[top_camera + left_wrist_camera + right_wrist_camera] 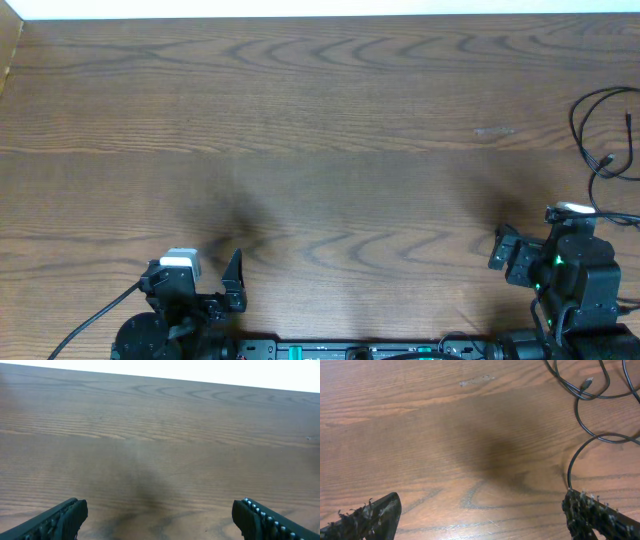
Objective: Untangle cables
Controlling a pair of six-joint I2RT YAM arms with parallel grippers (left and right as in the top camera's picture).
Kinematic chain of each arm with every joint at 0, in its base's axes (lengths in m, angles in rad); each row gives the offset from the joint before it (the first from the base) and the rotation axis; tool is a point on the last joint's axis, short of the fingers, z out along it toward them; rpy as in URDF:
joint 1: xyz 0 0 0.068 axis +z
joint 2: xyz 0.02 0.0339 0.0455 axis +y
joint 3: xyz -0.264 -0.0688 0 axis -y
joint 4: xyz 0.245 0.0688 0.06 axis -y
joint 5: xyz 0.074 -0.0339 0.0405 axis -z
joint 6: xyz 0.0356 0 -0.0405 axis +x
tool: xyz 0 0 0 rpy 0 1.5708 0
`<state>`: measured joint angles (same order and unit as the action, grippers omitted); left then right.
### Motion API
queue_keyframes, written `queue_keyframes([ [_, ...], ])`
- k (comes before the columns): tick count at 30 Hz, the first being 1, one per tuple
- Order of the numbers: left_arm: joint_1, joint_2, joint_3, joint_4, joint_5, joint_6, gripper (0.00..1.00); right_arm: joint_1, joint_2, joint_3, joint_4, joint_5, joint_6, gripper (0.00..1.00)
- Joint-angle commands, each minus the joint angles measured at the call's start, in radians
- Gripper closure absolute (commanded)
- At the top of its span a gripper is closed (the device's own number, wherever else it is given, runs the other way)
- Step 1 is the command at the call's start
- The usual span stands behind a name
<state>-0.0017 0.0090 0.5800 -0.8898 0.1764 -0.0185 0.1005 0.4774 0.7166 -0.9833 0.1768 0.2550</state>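
Observation:
Thin black cables [574,120] loop at the table's far right edge, partly cut off by the frame, and a small plug end [608,159] lies among them. In the right wrist view the same cables [600,436] curl at the upper right with the plug [588,381], and one strand runs down to the tip of the right finger [580,510]. My right gripper [480,512] is open with only bare wood between its fingers, just below-left of the cables [540,235]. My left gripper [160,517] is open and empty at the front left [195,272], far from the cables.
The wooden table [320,130] stretches wide between the arms and the back edge. A pale scuff mark [495,130] lies right of centre. Thicker black arm cables [90,325] trail off the front left edge.

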Motion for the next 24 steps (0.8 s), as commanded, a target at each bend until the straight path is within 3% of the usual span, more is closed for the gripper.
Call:
queue_keyframes([
  [1, 0.003, -0.007, -0.002, 0.000, -0.013, 0.020, 0.02, 0.006, -0.004, -0.006, -0.002, 0.012, 0.002, 0.01],
  [14, 0.003, -0.007, -0.079, 0.027, -0.014, 0.022, 0.02, 0.006, -0.004, -0.006, -0.002, 0.012, 0.002, 0.01],
  [24, 0.002, -0.007, -0.226, 0.191, -0.013, 0.022, 0.02, 0.006, -0.004, -0.006, -0.002, 0.012, 0.002, 0.01],
])
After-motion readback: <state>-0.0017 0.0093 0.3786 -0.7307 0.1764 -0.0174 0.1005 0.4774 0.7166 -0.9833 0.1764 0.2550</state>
